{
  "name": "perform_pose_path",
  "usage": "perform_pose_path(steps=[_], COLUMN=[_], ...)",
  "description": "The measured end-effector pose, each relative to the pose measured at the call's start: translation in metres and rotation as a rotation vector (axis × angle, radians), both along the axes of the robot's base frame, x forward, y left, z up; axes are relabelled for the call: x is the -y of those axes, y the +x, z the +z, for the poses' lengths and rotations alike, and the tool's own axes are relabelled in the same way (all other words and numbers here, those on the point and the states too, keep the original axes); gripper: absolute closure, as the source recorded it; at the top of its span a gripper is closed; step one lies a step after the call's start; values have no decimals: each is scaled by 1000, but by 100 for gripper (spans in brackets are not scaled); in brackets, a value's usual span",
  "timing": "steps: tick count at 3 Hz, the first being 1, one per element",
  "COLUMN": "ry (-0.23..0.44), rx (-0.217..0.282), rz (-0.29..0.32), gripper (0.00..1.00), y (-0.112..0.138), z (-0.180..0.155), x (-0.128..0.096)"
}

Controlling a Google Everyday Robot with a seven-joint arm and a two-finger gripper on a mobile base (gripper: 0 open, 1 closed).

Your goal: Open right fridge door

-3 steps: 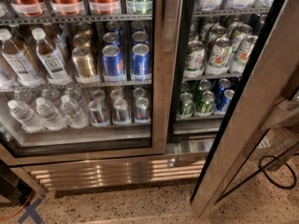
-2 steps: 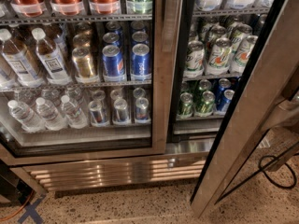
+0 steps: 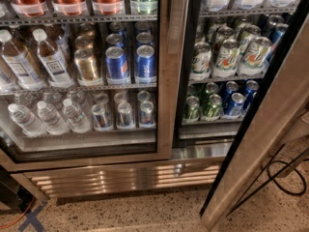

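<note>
At far R of the view, the right fridge door (image 3: 273, 115), a tall panel w/ wide brushed stainless-steel frame & dark inner edge, stands swung open. It is seen nearly edge-on, slanting from the top R corner down toward the speckled terrazzo floor (image 3: 125, 211). Its btm corner sits just R of the ribbed steel vent grille (image 3: 120, 178).

The R compartment is uncovered. White-and-green soda cans (image 3: 227, 57) fill one wire shelf; small green cans (image 3: 211, 105) & small blue cans (image 3: 235, 103) stand side by side on the shelf below.

The matching steel-framed glass left door (image 3: 166, 81) is closed. Behind its glass are brown tea bottles (image 3: 50, 57), gold cans (image 3: 87, 64) & blue cola cans (image 3: 145, 62) in one row. Clear water bottles (image 3: 48, 117) & silver cans (image 3: 124, 114) sit one shelf lower.

A black looped cable (image 3: 285, 178) lies on the floor beyond the open door. An orange cord (image 3: 14, 220) & a blue tape cross (image 3: 35, 217) are at btm L.

Pincer: outside the frame, so can't tell whether it is spread or pressed together.
</note>
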State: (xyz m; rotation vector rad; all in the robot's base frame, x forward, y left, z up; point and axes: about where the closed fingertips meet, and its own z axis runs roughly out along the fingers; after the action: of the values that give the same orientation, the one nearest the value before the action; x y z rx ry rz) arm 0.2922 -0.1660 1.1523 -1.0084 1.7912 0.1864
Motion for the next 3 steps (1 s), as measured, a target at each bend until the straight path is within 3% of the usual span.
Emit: perform_pose_path(steps=[1, 3], ry=[0, 0], rx=[0, 0], rz=[0, 0], gripper=[79, 85], y=[0, 0], z=[0, 0], x=[0, 0])
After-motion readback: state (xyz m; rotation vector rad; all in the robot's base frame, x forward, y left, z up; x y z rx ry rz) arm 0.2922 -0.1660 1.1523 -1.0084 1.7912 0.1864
